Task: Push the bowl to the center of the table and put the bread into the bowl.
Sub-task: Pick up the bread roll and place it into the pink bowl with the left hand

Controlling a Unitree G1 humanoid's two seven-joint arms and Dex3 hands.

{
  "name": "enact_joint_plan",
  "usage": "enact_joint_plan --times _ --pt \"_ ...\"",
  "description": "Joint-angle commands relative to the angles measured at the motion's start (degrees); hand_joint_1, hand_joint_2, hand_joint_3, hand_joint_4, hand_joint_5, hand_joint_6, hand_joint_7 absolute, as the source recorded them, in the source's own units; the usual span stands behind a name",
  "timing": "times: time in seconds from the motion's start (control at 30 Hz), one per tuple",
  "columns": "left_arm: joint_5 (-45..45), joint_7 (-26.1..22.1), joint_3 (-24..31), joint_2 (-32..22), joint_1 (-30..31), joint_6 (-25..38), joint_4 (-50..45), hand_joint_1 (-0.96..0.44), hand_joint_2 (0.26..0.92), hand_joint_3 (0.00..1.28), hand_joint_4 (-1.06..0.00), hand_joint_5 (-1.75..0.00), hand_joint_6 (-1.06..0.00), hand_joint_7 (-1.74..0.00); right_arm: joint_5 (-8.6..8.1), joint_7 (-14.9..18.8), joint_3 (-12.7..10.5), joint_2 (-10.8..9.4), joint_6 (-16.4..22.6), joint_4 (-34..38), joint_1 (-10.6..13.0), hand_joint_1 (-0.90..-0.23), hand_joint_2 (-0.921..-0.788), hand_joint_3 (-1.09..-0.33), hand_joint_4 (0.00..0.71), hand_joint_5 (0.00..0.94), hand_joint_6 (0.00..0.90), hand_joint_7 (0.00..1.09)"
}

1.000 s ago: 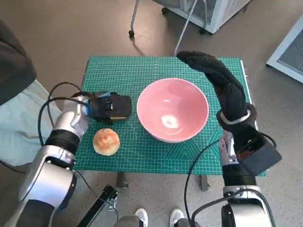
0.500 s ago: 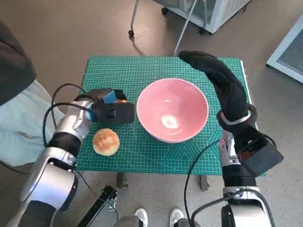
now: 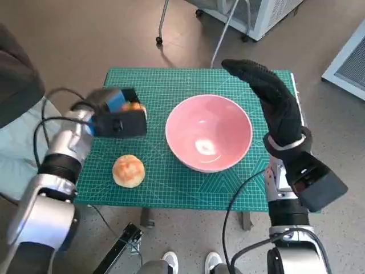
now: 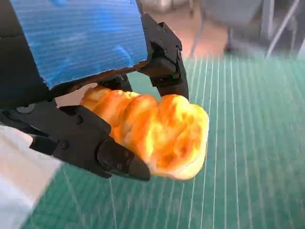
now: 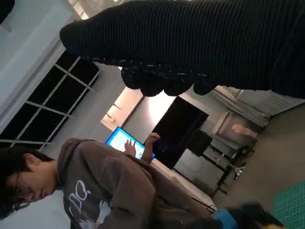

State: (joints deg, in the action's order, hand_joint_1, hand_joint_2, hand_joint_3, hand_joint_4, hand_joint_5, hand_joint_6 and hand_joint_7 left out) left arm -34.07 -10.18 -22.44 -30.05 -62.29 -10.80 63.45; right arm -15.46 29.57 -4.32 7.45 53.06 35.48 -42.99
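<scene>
- While the left hand (image 3: 117,117) hangs above the table's left side, its black fingers (image 4: 100,148) grip a golden bread piece (image 4: 155,133), clear of the green mat (image 4: 248,143).
- Pink bowl (image 3: 209,132) sits approx. mid-table on the mat, upright.
- 2nd bread, a round bun (image 3: 128,170), lies near the front edge, left of bowl, apart from it.
- Right hand (image 3: 271,100) is raised just right of bowl's rim, fingers extended, holding nothing.
- Person in brown hoodie (image 5: 105,191) shows in right wrist view.
</scene>
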Motion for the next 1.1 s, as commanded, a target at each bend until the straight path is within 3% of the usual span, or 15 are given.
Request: enact_joint_plan --times 0.03,0.33,0.53,1.1 --pt "2.11 0.84 2.95 -1.87 -1.92 -1.41 -7.69 0.00 0.920 0.10 -0.66 -1.16 -0.57 -1.26 -0.16 0.67 0.22 -0.24 -0.64 0.15 1.52 -0.653 -0.921 -0.835 0.228 0.029 -0.001 0.73" --pt "5.37 -0.39 7.79 -1.25 2.31 -0.31 -29.86 0.00 0.920 0.09 -0.68 -1.15 -0.58 -1.24 -0.96 1.44 -0.05 -0.25 -1.02 0.80 1.19 -0.658 -0.921 -0.832 0.227 0.030 -0.001 0.73" --pt "4.63 -0.65 6.70 1.78 5.16 -0.33 -39.72 0.00 0.920 0.08 -0.69 -1.17 -0.60 -1.19 -0.69 1.33 0.00 -0.22 -1.12 0.83 1.15 -0.659 -0.921 -0.832 0.227 0.031 -0.001 0.73" --pt "3.38 -4.98 -1.14 10.40 6.12 -8.55 -32.55 0.00 0.918 0.10 -0.68 -1.23 -0.59 -1.17 -1.61 2.46 -0.50 -0.31 -0.75 1.09 1.07 -0.665 -0.921 -0.832 0.225 0.035 -0.001 0.73"
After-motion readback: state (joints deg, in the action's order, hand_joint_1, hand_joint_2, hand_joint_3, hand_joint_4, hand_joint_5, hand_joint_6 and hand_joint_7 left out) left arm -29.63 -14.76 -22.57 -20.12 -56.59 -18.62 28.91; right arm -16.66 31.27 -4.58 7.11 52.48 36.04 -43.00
